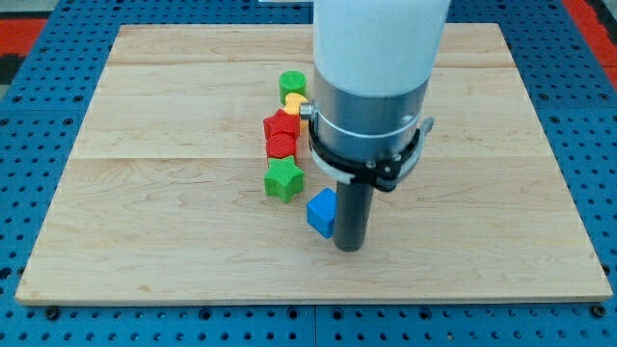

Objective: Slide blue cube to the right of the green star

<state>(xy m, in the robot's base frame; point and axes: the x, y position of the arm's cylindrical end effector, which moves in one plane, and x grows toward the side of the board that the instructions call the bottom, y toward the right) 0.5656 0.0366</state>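
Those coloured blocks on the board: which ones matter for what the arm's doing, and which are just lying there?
In the job: blue cube, green star, my tip just right of the cube.

Lying about: red blocks, yellow block, green cylinder.

The board (174, 222) is pale, matt planked wood with visible grain. The blue cube (322, 212) and green star (283, 180) look like ribbed matt plastic. The rod (351, 217) is smooth dark metal.
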